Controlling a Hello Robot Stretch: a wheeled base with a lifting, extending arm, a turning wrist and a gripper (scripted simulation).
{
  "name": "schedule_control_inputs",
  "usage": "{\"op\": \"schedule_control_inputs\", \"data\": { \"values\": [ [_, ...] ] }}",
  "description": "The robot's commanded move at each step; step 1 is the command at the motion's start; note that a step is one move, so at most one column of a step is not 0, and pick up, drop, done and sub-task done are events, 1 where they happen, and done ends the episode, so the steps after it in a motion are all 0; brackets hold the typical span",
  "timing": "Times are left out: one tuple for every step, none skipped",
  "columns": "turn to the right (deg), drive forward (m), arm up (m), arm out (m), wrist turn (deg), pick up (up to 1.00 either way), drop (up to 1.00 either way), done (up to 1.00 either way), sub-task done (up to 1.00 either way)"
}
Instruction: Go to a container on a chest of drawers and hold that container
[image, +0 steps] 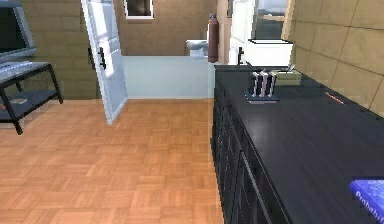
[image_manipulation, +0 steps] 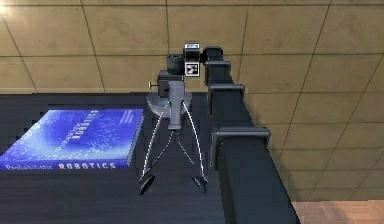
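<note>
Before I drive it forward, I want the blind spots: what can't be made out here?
Blue book: cut off by the forward view's bottom right corner.
Television: cut by the forward view's left edge.
Dark striped thing in front of the white box, forward view: too small to name.

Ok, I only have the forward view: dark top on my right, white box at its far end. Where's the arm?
Observer: In the arm side view the arm stretches out over that dark top.
Operator: Anything beside the gripper?
Observer: A blue book lies flat on the top, left of the gripper in that view.
Operator: Is it holding anything?
Observer: Only bare top shows at and behind its far end, so it holds nothing.
</note>
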Motion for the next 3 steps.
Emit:
{"op": "schedule_control_inputs", "data": {
  "values": [
    [0.0,0.0,0.0,0.0,45.0,0.0,0.0,0.0,0.0],
    [0.0,0.0,0.0,0.0,45.0,0.0,0.0,0.0,0.0],
    [0.0,0.0,0.0,0.0,45.0,0.0,0.0,0.0,0.0]
  ]
}}
